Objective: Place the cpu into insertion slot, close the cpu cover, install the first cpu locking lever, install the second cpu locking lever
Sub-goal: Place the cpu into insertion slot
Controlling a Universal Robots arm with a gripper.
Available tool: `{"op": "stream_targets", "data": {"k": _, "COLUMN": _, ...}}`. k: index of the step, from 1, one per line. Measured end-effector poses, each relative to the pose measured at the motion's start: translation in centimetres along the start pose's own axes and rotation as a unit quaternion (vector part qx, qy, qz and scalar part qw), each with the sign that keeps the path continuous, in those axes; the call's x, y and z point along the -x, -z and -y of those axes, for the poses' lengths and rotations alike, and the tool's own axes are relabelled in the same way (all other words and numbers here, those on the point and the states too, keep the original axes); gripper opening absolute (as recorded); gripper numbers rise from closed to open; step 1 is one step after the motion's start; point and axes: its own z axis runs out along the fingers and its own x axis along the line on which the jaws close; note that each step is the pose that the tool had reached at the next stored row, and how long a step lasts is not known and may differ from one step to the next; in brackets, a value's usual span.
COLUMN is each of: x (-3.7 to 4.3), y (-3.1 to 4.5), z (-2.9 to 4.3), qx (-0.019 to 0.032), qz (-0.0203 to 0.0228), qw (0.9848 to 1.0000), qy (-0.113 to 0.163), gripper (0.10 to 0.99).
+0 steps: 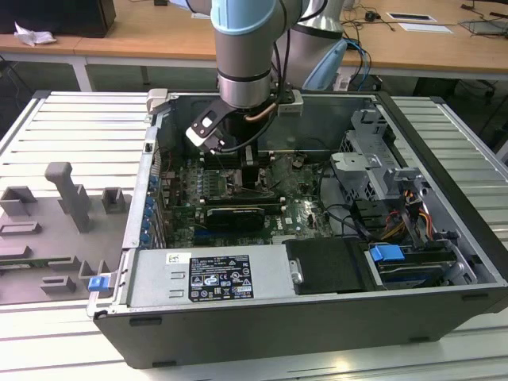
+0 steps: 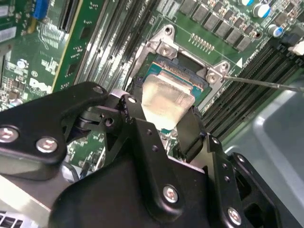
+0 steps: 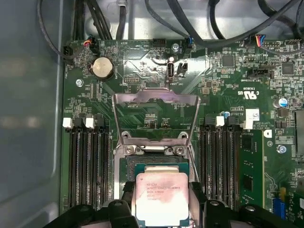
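Standing at the near edge of the slatted table [image 1: 48,349], I note an open computer case [image 1: 317,333] lying on its side. Its power supply [image 1: 210,278] runs along the near wall, and a blue-tabbed drive bay [image 1: 389,258] sits toward the exterior view's right. Grey moulded fixtures [image 1: 71,202] lie on the table at the exterior view's left, apart from the case.

Further in, the arm [image 1: 246,55] reaches straight down into the case over the green motherboard [image 1: 305,214]. The gripper [image 2: 161,114] is clamped on the cpu [image 3: 161,197], with its black fingers [image 2: 192,130] pressed against two opposite edges and the pale metal face turned up. The chip is held directly over the insertion slot [image 3: 152,162] and overlaps the near part of it. I cannot tell whether it is seated. Long black memory slots [image 3: 88,161] flank the socket on both sides. A thin metal rod [image 2: 266,84] runs out from one socket corner.

Beyond the chip, the cpu cover [image 3: 154,102] stands raised on its hinge, and the board is visible through its window. A coin battery [image 3: 101,67] lies past it. Wooden desks [image 1: 159,32] stand behind the case.
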Motion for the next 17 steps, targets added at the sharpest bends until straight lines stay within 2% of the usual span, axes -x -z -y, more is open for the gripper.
{"op": "stream_targets", "data": {"k": 12, "x": -0.14, "y": -0.18, "z": 0.02, "qx": 0.0, "qz": 0.0, "qw": 1.0, "qy": 0.0, "gripper": 0.529}}
{"op": "stream_targets", "data": {"k": 17, "x": -0.36, "y": -0.48, "z": 0.05, "qx": 0.0002, "qz": 0.0004, "qw": 1.0, "qy": -0.007, "gripper": 0.529}}
